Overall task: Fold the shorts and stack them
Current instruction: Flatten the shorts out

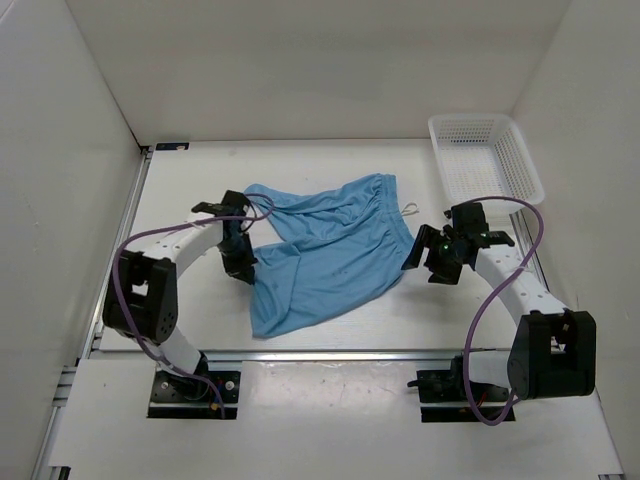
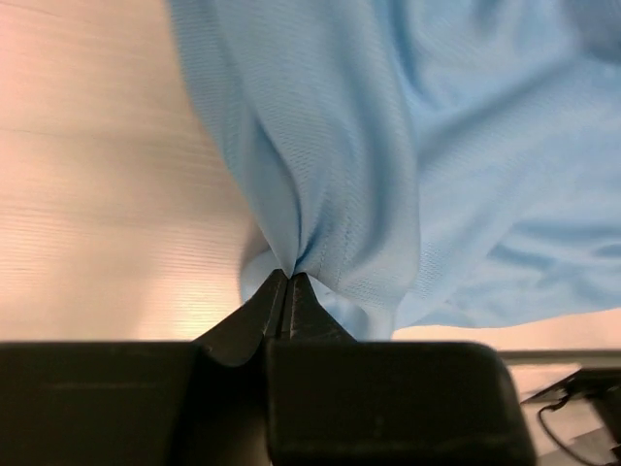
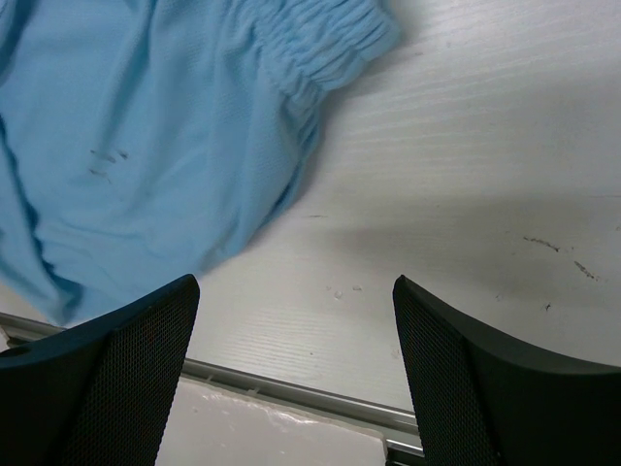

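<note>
White walls enclose a pale counter (image 1: 200, 170) that fills most of the overhead view. Across its middle we see the shorts (image 1: 320, 255), sky-blue, spread mostly flat and not yet folded, with the gathered waistband toward the right and the legs toward the near left. A white mesh basket (image 1: 527, 165) sits at the far right corner, apart from the cloth.

The left end effector (image 1: 240, 262) is closed on the shorts' left edge. Its wrist view shows fabric drawn into a tight pinch at the tips, which we judge to be a brief hold for tugging that side straight. The right end effector (image 1: 425, 262) hovers just beside the waistband end, jaws wide and holding nothing, probably placed to take that edge.

A thin white drawstring (image 1: 410, 208) peeks out by the waistband. From above, the left arm hides the pinched edge, and we cannot tell how many layers it has caught.
</note>
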Controlling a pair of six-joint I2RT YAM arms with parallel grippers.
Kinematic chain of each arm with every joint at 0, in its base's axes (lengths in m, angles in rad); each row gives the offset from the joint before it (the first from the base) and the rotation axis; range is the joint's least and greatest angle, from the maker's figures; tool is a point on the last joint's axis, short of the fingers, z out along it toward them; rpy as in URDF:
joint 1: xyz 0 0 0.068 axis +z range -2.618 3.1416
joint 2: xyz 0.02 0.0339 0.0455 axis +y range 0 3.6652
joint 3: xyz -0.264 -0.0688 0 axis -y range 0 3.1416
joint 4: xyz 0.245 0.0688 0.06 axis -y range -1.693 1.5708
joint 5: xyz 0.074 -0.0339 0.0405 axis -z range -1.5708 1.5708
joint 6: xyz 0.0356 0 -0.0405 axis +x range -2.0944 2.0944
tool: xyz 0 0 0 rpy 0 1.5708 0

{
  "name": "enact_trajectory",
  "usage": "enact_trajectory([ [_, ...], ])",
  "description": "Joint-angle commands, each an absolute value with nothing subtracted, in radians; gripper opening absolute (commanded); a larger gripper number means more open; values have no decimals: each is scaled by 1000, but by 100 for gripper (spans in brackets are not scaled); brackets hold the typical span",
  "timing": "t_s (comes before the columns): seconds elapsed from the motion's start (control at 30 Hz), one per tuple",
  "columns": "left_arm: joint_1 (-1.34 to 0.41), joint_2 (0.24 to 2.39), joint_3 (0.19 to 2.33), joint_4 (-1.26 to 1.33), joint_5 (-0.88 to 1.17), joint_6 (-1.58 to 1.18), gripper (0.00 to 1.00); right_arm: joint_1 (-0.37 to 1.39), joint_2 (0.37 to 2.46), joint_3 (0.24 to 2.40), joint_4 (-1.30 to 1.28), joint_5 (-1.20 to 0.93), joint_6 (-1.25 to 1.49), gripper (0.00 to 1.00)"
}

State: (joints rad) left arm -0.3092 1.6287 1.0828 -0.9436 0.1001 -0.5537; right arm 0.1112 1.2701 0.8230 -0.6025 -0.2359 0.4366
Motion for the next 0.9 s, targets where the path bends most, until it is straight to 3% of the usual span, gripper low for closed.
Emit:
enact_trajectory([
  [0.0, -233, 1582, 1077, -963, 69, -534, 10, 106, 1256, 813, -611, -235, 422, 85],
  [0.13, -171, 1571, 1086, -963, 78, -554, 10, 106, 1247, 813, -611, -225, 422, 85],
  [0.17, -170, 1571, 1086, -963, 90, -554, 20, 106, 1247, 813, -611, -225, 422, 85],
  [0.23, -155, 1571, 1077, -953, 100, -563, 56, 106, 1226, 813, -611, -216, 431, 88],
  [0.37, -155, 1510, 1030, -953, 121, -600, 74, 84, 1206, 793, -620, -187, 440, 90],
  [0.57, -181, 1324, 879, -965, 187, -722, 68, -4, 1206, 741, -565, -271, 465, 90],
  [0.67, -262, 1249, 732, -925, 250, -868, 68, -25, 1261, 730, -502, -343, 506, 89],
  [0.87, -365, 1172, 649, -905, 248, -996, 71, -20, 1394, 742, -370, -437, 569, 82],
])
